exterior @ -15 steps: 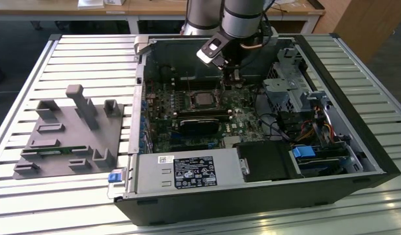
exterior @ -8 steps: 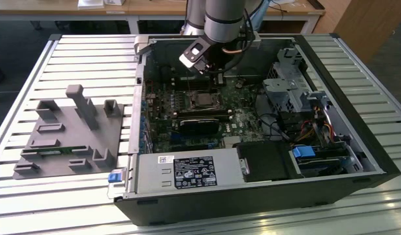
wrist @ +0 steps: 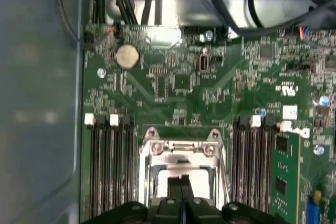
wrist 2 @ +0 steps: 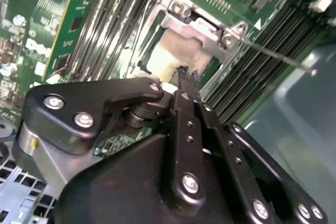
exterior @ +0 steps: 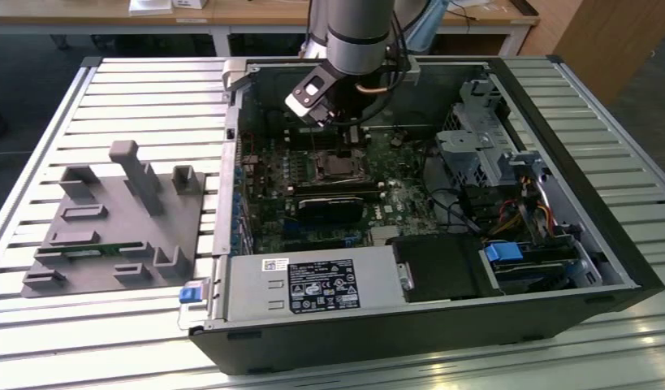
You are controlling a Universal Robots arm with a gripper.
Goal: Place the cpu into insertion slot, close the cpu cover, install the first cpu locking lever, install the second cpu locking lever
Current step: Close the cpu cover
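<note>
- Near the circuit board's point(wrist: 178, 103) middle, the claw point(wrist 2: 185, 73), fingers point(wrist: 174, 188) pressed together, hangs just over the chip point(wrist 2: 173, 51) lying in its socket point(exterior: 335, 166).
- Memory slots point(wrist: 110, 171) hem two sides; a thin lever point(wrist 2: 273, 53) juts out free.

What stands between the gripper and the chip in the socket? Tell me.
Nothing visible does. In the second wrist view the shut gripper hangs right over the chip's pale face, which shows inside the metal cover frame. The thin lever rod sticks out to one side, off that path.
</note>
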